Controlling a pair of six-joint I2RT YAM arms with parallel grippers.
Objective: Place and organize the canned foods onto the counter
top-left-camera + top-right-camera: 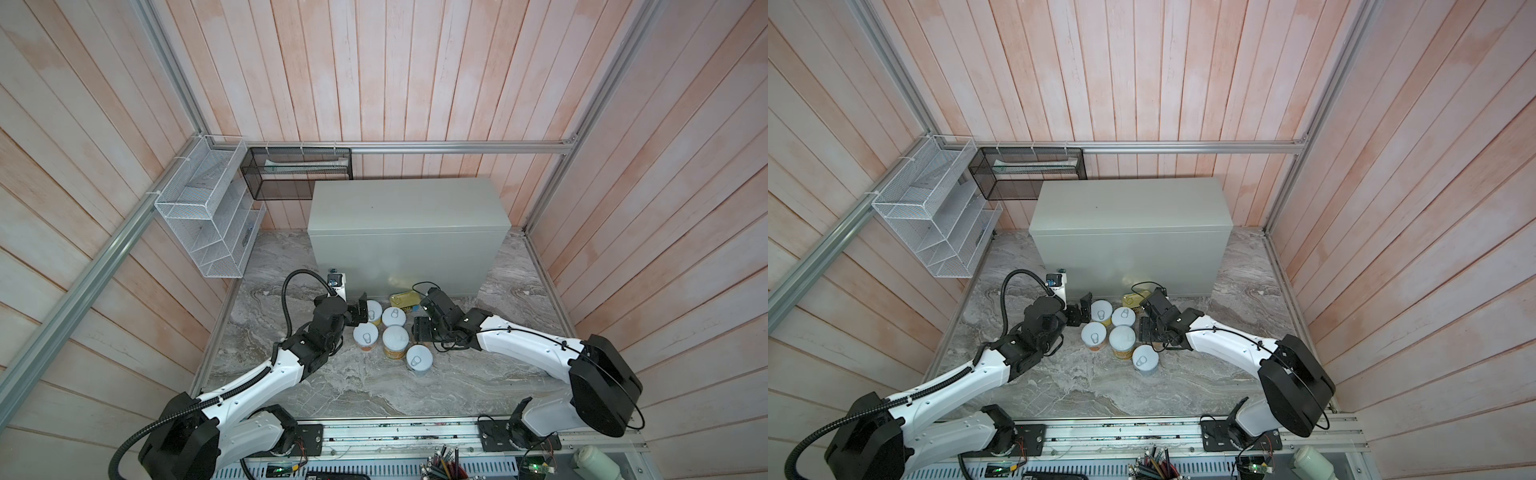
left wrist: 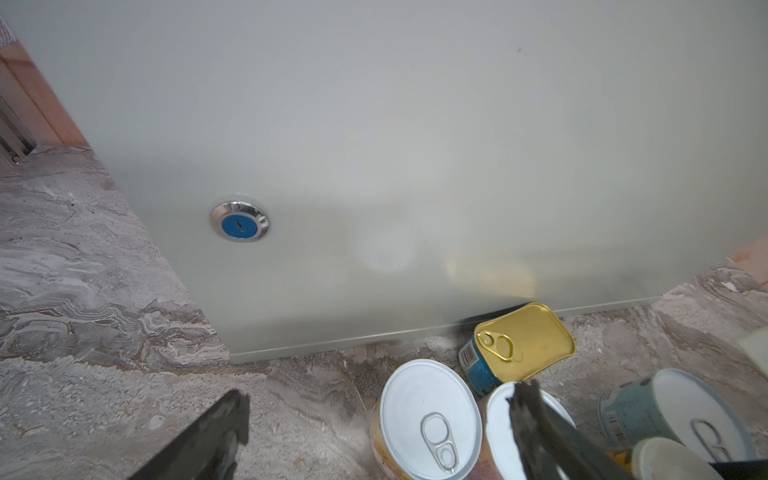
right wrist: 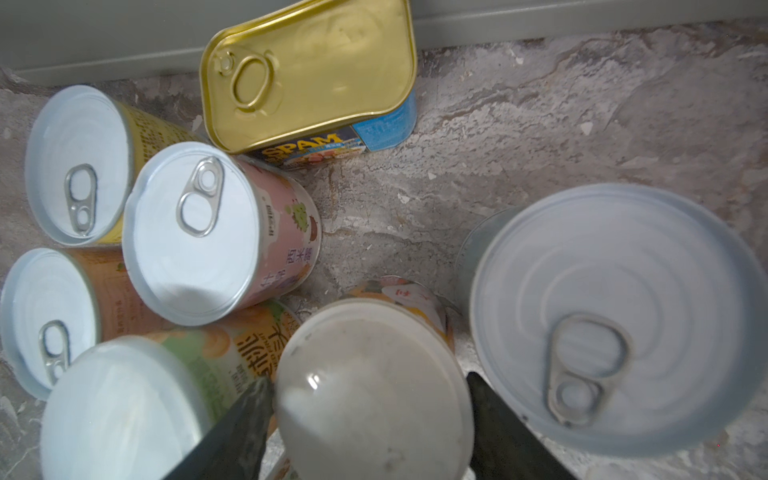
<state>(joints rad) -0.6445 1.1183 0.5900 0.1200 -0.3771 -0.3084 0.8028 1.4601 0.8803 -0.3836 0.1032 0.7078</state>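
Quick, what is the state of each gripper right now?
Left gripper: open, holding nothing, a yellow can between its jaws.
Right gripper: closed on a plain-lidded can with an orange label.

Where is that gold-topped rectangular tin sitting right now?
In both top views the gold-topped tin stands on the marble close in front of the grey box, near its middle, just behind the pink-labelled can.
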